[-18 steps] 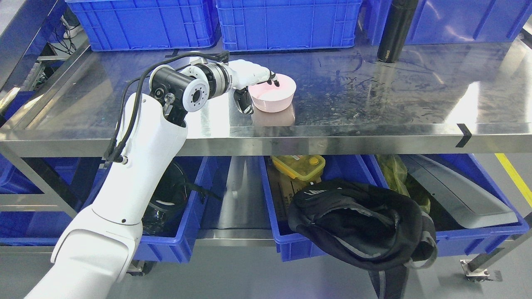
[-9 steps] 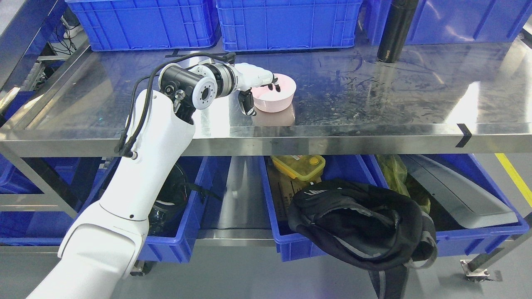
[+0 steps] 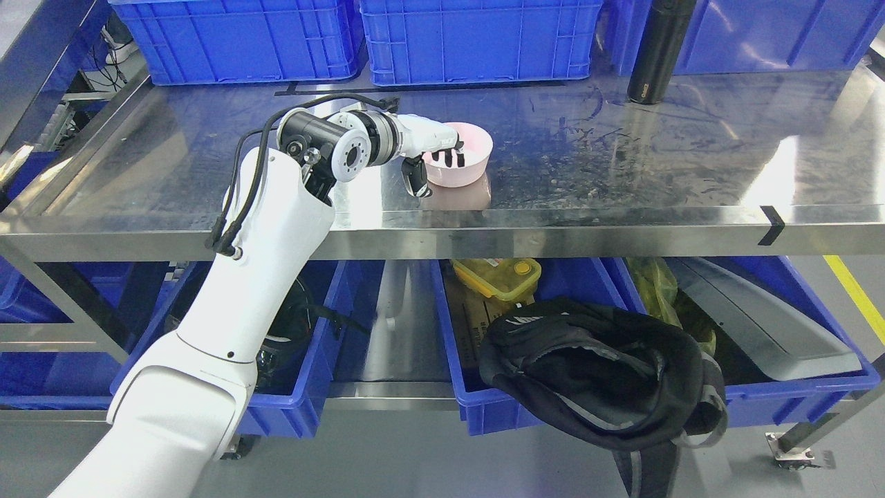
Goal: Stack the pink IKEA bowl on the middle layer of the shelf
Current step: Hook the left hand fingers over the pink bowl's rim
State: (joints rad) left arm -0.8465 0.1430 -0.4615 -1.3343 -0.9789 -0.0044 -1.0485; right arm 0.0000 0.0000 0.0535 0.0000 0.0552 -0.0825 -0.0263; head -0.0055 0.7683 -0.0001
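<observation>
The left hand [image 3: 434,153] is closing on the near-left rim of the round pink plastic bowl [image 3: 462,158]: fingers [image 3: 453,156] hooked inside, thumb outside against the wall. The bowl sits upright on the scuffed stainless-steel shelf [image 3: 622,159], near its front edge. Behind stand blue plastic crates [image 3: 477,38] and a tall black bottle [image 3: 657,52].

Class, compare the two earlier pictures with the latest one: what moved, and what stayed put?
The left hand lowered over the pink bowl, its fingers now dipping inside the rim with the thumb outside the near wall; whether it grips yet is unclear. The bowl, black bottle and blue crates stayed put.
</observation>
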